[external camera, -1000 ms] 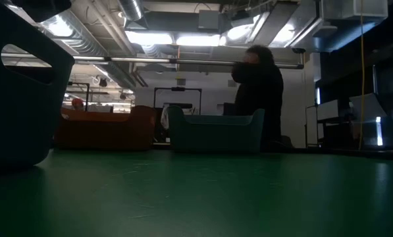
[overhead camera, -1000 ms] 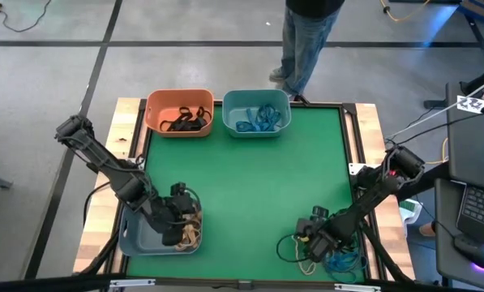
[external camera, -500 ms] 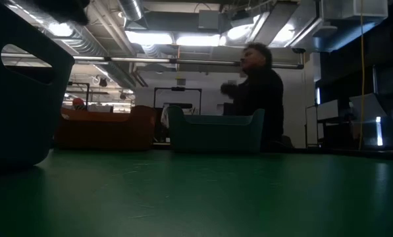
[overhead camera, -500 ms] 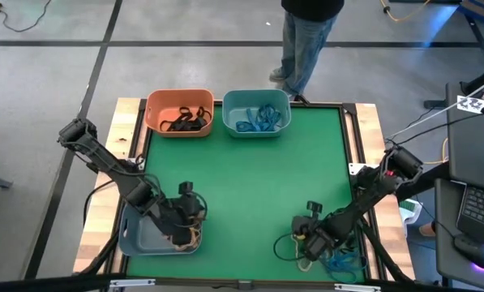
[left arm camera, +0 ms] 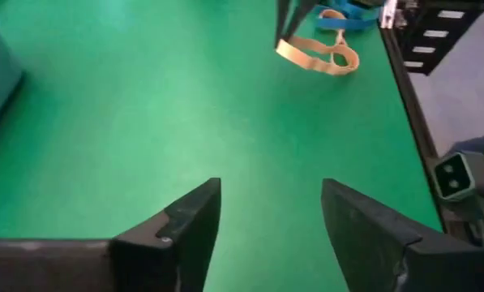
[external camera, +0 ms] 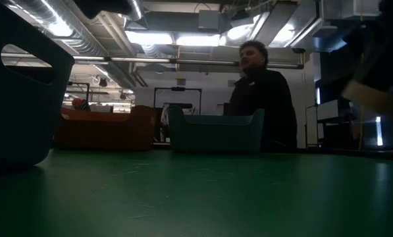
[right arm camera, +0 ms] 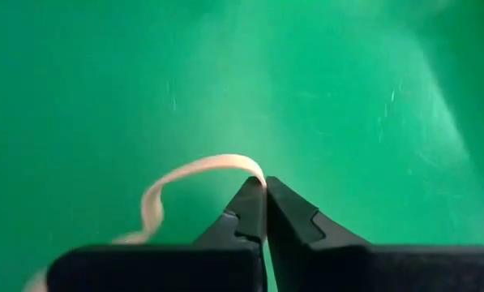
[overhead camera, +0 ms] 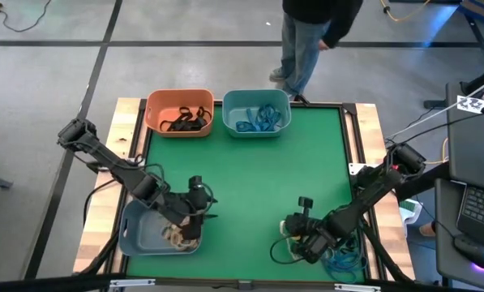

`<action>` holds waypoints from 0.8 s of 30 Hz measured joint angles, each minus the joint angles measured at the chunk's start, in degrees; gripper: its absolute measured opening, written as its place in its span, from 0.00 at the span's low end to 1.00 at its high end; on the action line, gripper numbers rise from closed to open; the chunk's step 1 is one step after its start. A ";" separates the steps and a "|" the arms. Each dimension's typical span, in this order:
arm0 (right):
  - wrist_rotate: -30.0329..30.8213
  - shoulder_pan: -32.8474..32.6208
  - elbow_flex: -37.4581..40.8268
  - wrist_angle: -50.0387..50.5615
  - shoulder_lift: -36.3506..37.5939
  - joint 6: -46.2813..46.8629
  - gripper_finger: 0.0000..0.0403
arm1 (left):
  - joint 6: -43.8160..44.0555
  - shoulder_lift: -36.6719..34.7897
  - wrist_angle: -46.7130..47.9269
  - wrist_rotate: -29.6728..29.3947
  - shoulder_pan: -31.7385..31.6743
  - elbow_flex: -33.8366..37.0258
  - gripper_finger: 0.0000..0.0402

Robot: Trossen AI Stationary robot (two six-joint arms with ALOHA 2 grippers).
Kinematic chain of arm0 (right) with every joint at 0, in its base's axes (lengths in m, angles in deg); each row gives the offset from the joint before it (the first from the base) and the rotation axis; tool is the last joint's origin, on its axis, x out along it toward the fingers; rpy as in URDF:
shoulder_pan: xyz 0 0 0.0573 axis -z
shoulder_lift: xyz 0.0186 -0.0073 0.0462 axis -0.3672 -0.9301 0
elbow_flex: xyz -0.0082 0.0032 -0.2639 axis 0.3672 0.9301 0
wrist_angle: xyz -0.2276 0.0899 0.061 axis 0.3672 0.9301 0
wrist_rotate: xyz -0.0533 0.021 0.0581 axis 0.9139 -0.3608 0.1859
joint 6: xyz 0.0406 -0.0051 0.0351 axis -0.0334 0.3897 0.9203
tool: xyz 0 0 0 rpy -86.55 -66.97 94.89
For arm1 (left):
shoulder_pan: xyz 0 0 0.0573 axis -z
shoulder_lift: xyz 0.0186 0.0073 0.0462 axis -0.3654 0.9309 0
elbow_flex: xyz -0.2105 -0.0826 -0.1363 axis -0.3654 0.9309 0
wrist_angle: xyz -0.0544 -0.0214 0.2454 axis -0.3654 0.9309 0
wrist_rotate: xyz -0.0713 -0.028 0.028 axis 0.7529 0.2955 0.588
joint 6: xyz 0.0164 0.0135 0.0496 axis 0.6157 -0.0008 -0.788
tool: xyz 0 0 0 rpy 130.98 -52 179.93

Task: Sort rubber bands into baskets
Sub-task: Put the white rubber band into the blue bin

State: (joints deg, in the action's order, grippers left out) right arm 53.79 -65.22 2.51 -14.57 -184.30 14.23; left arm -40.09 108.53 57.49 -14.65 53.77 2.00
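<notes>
My right gripper is shut on a tan rubber band above the green mat, just left of the loose pile of rubber bands at the near right. My left gripper stands open with nothing between its fingers, at the right rim of the grey-blue basket, which holds tan bands. At the far edge, the orange basket holds black bands and the teal basket holds blue ones. My right gripper pinches one strand of the tan band's loop between its two fingertips, slanting down from above. The rest of the band curves away slack below the fingers. Whether its lower end lies on the mat, I cannot tell.
My right gripper's own black cable curls above the mat beside the pile. A person stands beyond the table's far edge. The mat's middle lies bare between the baskets and the arms.
My right gripper has risen from the pile, turned, and shifted toward the table's left. My left gripper has moved from inside the grey-blue basket toward the table's right, to the basket's right rim.
</notes>
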 joint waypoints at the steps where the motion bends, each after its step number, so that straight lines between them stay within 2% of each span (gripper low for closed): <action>1: 0.40 0.29 -0.29 -0.27 0.00 -0.45 0.02 | -0.60 -0.01 -0.21 0.00 -0.48 0.00 0.53; 3: 1.01 1.17 -0.46 -0.79 0.00 -1.48 0.01 | -2.25 -0.02 -3.31 -0.16 -1.02 0.63 0.56; 8: 2.74 3.22 -0.69 -8.38 0.00 -7.56 0.04 | -9.97 -0.03 -22.73 -0.12 -2.15 7.46 0.57; 13: 2.25 5.55 -0.71 -13.54 0.00 -14.39 0.05 | -9.53 -0.03 -36.94 0.01 -3.40 13.76 0.55; 17: 1.93 7.55 -0.71 -13.62 0.00 -15.06 0.05 | -6.72 -0.03 -39.74 0.08 -3.93 16.21 0.55; 21: -1.80 9.79 -0.71 -13.86 0.00 -14.98 0.05 | -5.62 0.17 -40.01 0.04 -4.31 16.81 0.55; 24: -0.97 10.91 -0.71 -15.59 0.00 -16.59 0.04 | -5.49 1.99 -41.65 0.07 -4.59 16.80 0.56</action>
State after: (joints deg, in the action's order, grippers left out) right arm 52.82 -54.31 1.79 -30.17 -184.30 -2.35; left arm -45.58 110.51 15.84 -14.58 49.18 18.81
